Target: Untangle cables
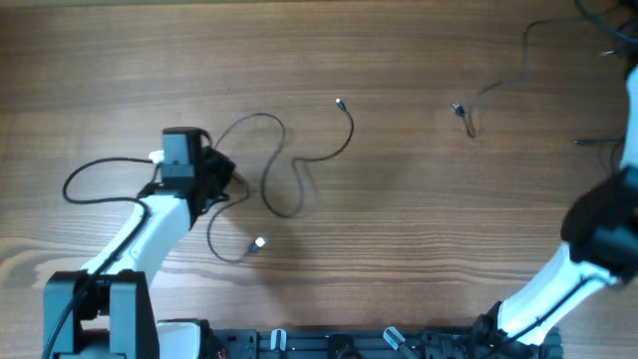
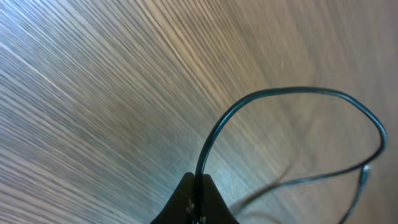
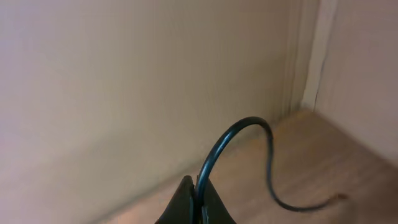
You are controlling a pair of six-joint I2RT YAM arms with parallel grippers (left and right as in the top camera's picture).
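Left gripper (image 2: 198,185) — jaws fully closed, pinching the looped cable (image 2: 292,93) at their tip. From the pinch it arcs forward and curls back; beyond, it snakes across the wooden table (image 1: 399,229) to a plug (image 1: 340,103) well away from the gripper. Right gripper (image 3: 196,185) — likewise clamped, a second cable (image 3: 239,127) rising from between the fingertips, bending over and dropping ahead toward the wood before a pale wall (image 3: 124,93).

The table (image 1: 399,219) lies open mid-scene between the looping cable (image 1: 283,132) at left and thin cable (image 1: 461,110) far right; left arm (image 1: 150,224) and right arm (image 1: 558,274) block the near corners.
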